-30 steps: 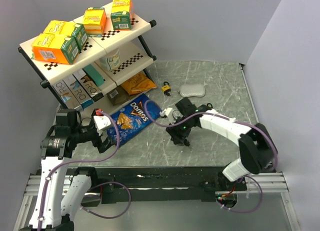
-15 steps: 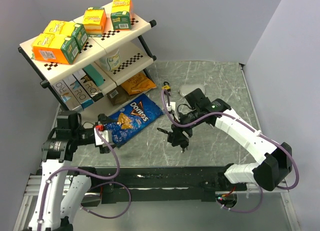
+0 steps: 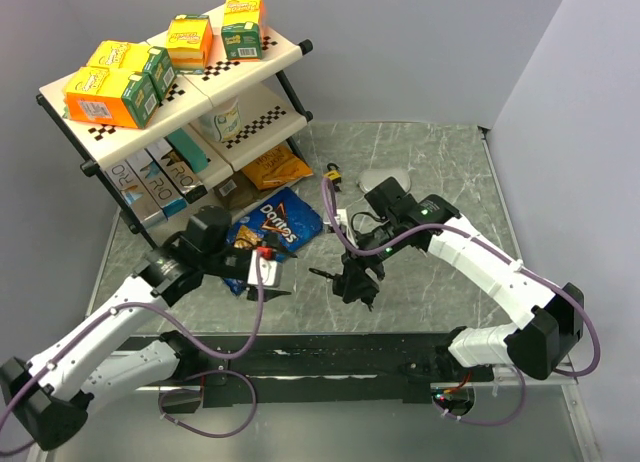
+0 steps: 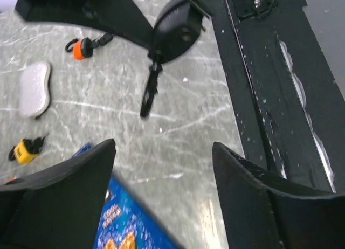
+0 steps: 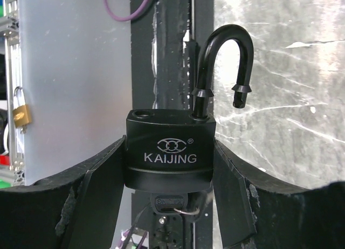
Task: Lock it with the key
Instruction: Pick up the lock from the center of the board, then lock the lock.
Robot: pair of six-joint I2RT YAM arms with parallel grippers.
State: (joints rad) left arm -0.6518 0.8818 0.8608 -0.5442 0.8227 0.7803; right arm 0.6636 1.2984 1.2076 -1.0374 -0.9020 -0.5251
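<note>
While my right end effector (image 3: 355, 282) stays clenched on the black KAIJING padlock (image 5: 170, 133), holding it up off the counter (image 3: 430, 152), my left arm has swung in from the far left edge. It now reaches across the Doritos bag (image 3: 275, 227) toward the middle. My left end effector (image 4: 163, 151) has drawn its jaws in a little on the way, but they stand apart with nothing between them, and it looks mostly at the counter, with the right one at the top of its view. The shackle (image 5: 226, 44) is sprung, with one leg seated in the body and the free end hanging clear of its hole. The key (image 5: 173, 202) sits at the underside of the lock body, its black head and thin ring showing between my right fingers, apparently in the keyhole. From the left wrist a thin dark piece hangs below the right end effector; I cannot tell whether it is the shackle or a spare key. I judge the lock is now presented for a two-handed move: my free left side must press the shackle home or turn the key, and neither is done yet.
</note>
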